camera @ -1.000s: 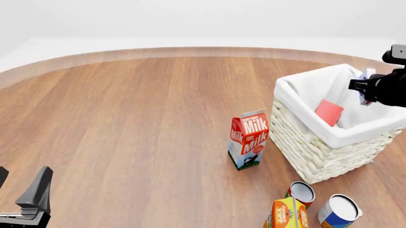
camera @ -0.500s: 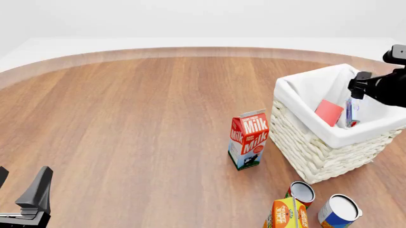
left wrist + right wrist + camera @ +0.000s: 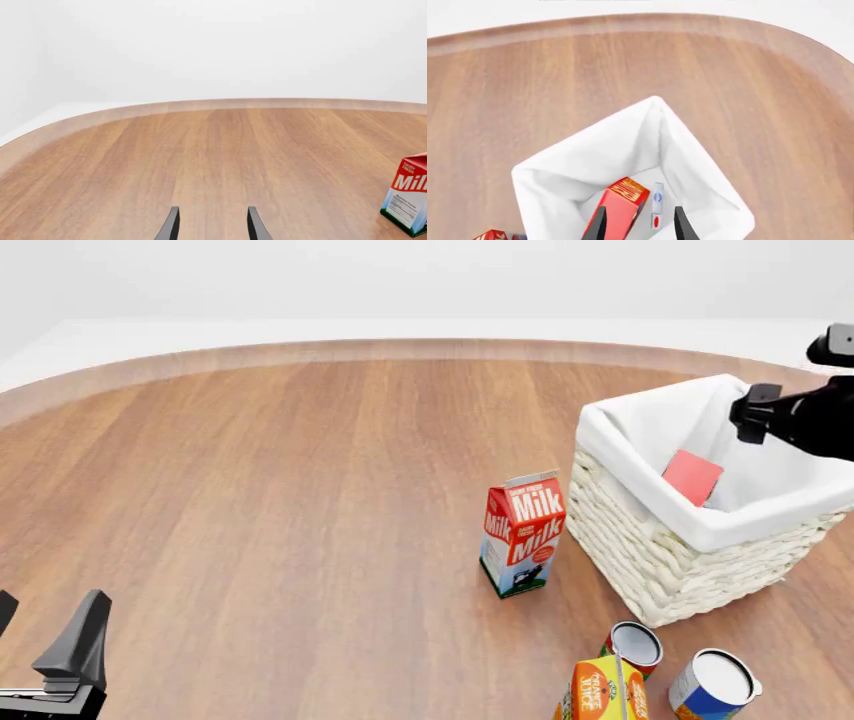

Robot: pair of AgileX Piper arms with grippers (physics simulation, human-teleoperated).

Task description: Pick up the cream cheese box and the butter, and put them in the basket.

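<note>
Two boxes lie inside the basket [image 3: 667,540]: the butter [image 3: 619,210] leaning on end against the liner, and right beside it the cream cheese box [image 3: 656,206], a thin white sliver with blue and red marks. In the front view only a red corner of butter shows above the rim. The right gripper [image 3: 639,224] hangs over the basket's far corner, at about two o'clock on the table [image 3: 267,500], fingers spread and holding nothing. The left gripper [image 3: 212,224] sits low at seven o'clock, fingers apart too. A milk carton [image 3: 523,534] stands upright just beside the basket's nine o'clock side
</note>
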